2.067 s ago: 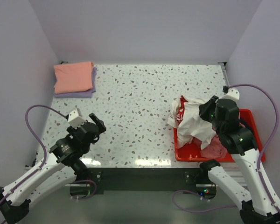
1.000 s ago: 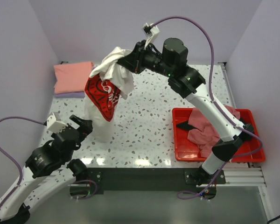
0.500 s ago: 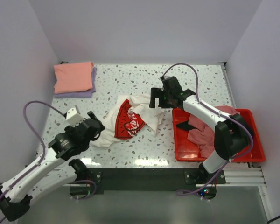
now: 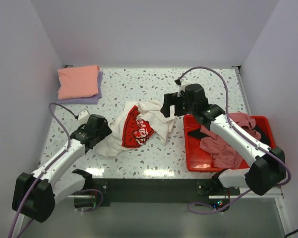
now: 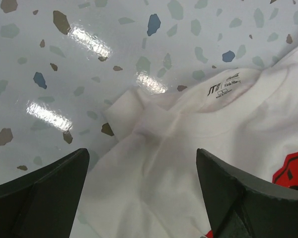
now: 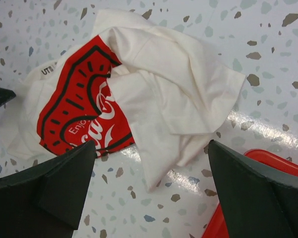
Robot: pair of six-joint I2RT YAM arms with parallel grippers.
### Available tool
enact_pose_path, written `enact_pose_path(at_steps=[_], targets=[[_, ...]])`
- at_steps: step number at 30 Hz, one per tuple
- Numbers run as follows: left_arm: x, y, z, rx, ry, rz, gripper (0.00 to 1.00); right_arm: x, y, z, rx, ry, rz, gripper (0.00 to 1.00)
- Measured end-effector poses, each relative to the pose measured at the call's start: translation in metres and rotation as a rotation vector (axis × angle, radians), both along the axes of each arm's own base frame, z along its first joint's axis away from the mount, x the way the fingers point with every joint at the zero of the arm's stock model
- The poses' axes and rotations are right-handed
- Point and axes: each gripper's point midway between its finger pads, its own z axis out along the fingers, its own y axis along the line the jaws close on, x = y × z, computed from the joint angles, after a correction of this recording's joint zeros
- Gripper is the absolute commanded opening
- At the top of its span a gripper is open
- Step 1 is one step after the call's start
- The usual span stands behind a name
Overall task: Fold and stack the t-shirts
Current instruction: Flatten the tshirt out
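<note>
A large cream-white t-shirt (image 4: 148,119) with a red print lies crumpled mid-table. My left gripper (image 4: 104,133) hangs open over its left edge. In the left wrist view the neck label and collar (image 5: 228,94) show, and white cloth lies below the gap of the left gripper (image 5: 141,198). My right gripper (image 4: 170,110) is open just right of the shirt. In the right wrist view the right gripper (image 6: 151,193) holds nothing, with the shirt (image 6: 154,69) ahead of it. A folded salmon-pink tee (image 4: 78,82) rests on a lavender one (image 4: 98,95) at the back left.
A red tray (image 4: 198,166) stands at the near right with pink tees (image 4: 223,148) and a black garment (image 4: 194,134) bunched in it. Its corner (image 6: 268,161) shows by my right fingers. Walls close in the table at left, back and right.
The right gripper, which held the white shirt high a second ago, has dropped it on the table and opened. The left arm has lowered to the shirt's left edge.
</note>
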Motion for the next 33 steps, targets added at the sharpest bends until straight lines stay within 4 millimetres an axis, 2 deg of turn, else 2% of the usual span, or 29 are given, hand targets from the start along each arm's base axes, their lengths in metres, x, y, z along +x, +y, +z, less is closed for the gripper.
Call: enact_pose_path(at_steps=[2, 5, 6, 8, 9, 11, 12, 13, 16, 18, 22, 24, 29, 32, 33], targets=[[0.004, 0.002, -0.012, -0.021, 0.02, -0.011, 0.87, -0.003, -0.001, -0.009, -0.013, 0.015, 0.012, 0.99], [0.011, 0.001, -0.024, -0.048, 0.039, -0.029, 0.75, -0.008, -0.004, -0.02, -0.034, 0.037, 0.02, 0.99], [0.013, 0.0, -0.027, -0.05, 0.046, -0.037, 0.65, -0.009, -0.004, -0.023, -0.039, 0.042, 0.021, 0.99], [0.017, 0.001, -0.034, -0.05, 0.063, -0.044, 0.55, -0.01, -0.005, -0.025, -0.045, 0.048, 0.023, 0.99], [0.017, 0.001, -0.038, -0.046, 0.075, -0.047, 0.39, -0.011, -0.005, -0.026, -0.046, 0.049, 0.024, 0.99], [0.018, 0.002, -0.043, -0.044, 0.094, -0.049, 0.25, -0.012, -0.006, -0.028, -0.049, 0.053, 0.025, 0.99], [0.018, 0.002, -0.044, -0.041, 0.097, -0.057, 0.09, -0.012, -0.006, -0.029, -0.051, 0.055, 0.026, 0.99], [0.019, 0.001, -0.044, -0.045, 0.095, -0.057, 0.01, -0.013, -0.006, -0.03, -0.054, 0.056, 0.03, 0.99], [0.02, 0.001, -0.04, -0.045, 0.079, -0.07, 0.0, -0.018, -0.003, -0.037, -0.093, 0.057, 0.061, 0.99], [0.022, 0.001, -0.035, -0.049, 0.055, -0.071, 0.0, -0.026, 0.007, -0.045, -0.144, 0.055, 0.097, 0.97], [0.023, 0.001, -0.02, -0.059, -0.01, -0.069, 0.0, -0.054, 0.043, -0.076, -0.253, 0.096, 0.246, 0.88], [0.025, 0.001, -0.011, -0.065, -0.049, -0.068, 0.0, -0.063, 0.052, -0.095, -0.298, 0.13, 0.293, 0.85], [0.028, 0.002, 0.009, -0.076, -0.124, -0.064, 0.0, -0.069, 0.051, -0.134, -0.426, 0.181, 0.312, 0.78], [0.028, 0.003, 0.013, -0.074, -0.139, -0.057, 0.0, -0.064, 0.043, -0.152, -0.514, 0.197, 0.279, 0.7], [0.028, 0.004, 0.013, -0.071, -0.138, -0.054, 0.0, -0.062, 0.039, -0.157, -0.539, 0.201, 0.265, 0.63]])
